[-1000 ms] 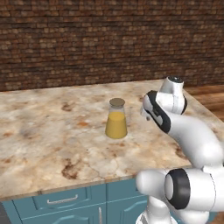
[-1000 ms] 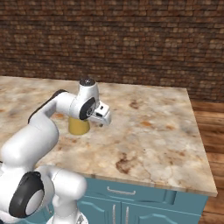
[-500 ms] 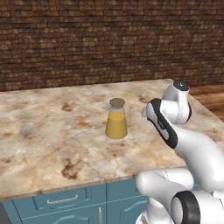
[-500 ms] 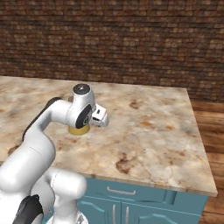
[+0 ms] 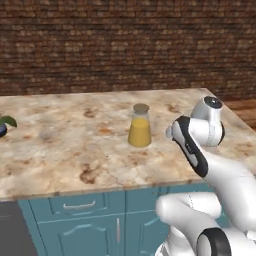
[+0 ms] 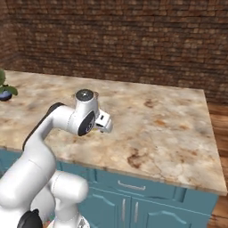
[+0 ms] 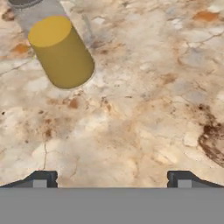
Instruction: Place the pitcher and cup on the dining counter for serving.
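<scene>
Marbled beige stone of the dining counter (image 5: 75, 150) carries the pitcher (image 5: 139, 126), upright near the middle, with bare counter on all sides of it. At the counter's far left edge sits a small potted plant (image 5: 4, 125), well apart. In the hand view the gripper (image 7: 111, 178) hangs over bare stone, its fingertips (image 7: 40, 179) wide apart and holding nothing, the pitcher (image 7: 59, 48) ahead to the left.
</scene>
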{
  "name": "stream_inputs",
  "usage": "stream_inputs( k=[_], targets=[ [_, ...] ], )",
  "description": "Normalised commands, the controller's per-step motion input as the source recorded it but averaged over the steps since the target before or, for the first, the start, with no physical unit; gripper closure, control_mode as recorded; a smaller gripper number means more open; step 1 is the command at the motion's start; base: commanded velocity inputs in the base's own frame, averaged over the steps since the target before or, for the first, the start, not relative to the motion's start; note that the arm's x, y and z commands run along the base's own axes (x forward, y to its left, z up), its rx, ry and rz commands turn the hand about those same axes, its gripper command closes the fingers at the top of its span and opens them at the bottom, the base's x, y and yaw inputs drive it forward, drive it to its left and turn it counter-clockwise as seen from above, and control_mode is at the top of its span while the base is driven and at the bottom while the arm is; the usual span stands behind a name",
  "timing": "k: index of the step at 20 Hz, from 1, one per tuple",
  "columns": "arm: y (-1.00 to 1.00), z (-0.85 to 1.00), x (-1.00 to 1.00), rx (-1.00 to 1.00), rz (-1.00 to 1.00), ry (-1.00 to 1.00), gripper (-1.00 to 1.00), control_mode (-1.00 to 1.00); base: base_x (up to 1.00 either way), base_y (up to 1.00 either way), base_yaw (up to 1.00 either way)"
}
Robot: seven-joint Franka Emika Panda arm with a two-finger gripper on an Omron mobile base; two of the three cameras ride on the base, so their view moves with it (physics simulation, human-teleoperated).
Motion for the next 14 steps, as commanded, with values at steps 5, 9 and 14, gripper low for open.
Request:
stream_inputs(
  k=[5,9,14],
  targets=[
    [0.0,0.0,0.0,0.0,0.0,0.0,-1.0,1.0,-0.81,0.0,0.85],
    [0.0,0.0,0.0,0.0,0.0,0.0,-1.0,1.0,-0.11,0.0,1.0],
    [0.0,0.0,0.0,0.0,0.0,0.0,-1.0,1.0,-0.02,0.0,1.0]
  ],
)
